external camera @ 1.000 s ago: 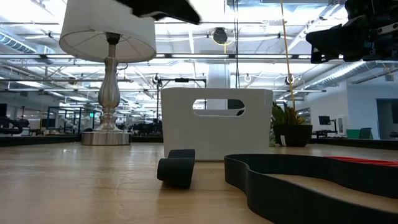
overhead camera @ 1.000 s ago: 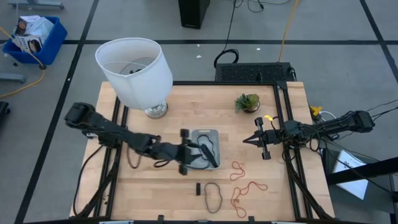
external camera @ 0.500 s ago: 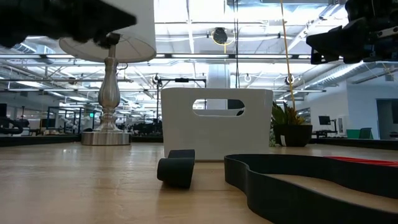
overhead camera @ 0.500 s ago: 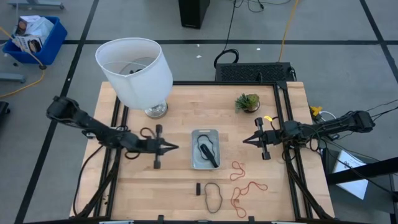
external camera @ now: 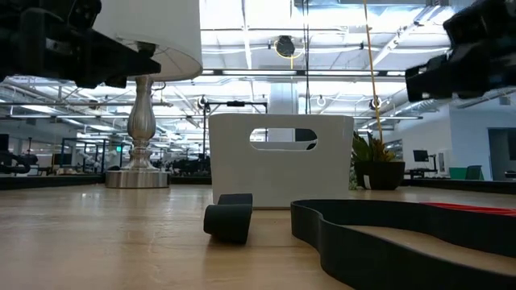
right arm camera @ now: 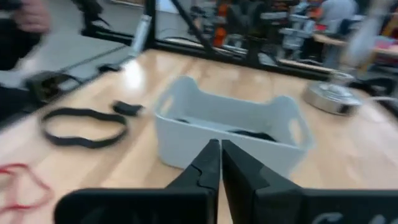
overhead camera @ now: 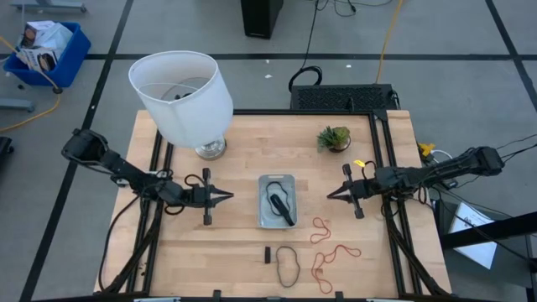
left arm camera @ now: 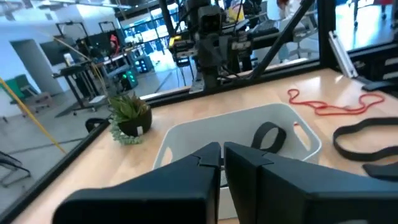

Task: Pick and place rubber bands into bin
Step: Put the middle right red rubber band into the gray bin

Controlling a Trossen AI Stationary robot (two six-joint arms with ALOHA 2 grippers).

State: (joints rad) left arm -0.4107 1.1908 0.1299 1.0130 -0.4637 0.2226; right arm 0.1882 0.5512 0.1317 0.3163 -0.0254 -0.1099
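Note:
The silvery-grey bin point(overhead camera: 277, 201) stands mid-table with a black rubber band point(overhead camera: 282, 206) lying in it. On the table nearer the front lie a black rubber band point(overhead camera: 288, 262), a small black piece point(overhead camera: 267, 254) and red-orange bands point(overhead camera: 322, 228) point(overhead camera: 333, 258). My left gripper point(overhead camera: 226, 196) is shut and empty, left of the bin, pointing at it. My right gripper point(overhead camera: 330, 195) is shut and empty, right of the bin, pointing at it. The left wrist view shows the bin point(left arm camera: 186, 134) and the band inside point(left arm camera: 267, 134). The right wrist view shows the bin point(right arm camera: 186, 127) ahead.
A white lamp point(overhead camera: 182, 95) stands at the far left and a small potted plant point(overhead camera: 334, 137) at the far right. Black cables hang beside the left arm point(overhead camera: 178, 210). Bare wood lies between each gripper and the bin.
My left gripper has drawn back from over the bin toward the table's left edge and now hovers left of the bin. The black band stays in the bin. My right gripper has shifted slightly and dipped a little.

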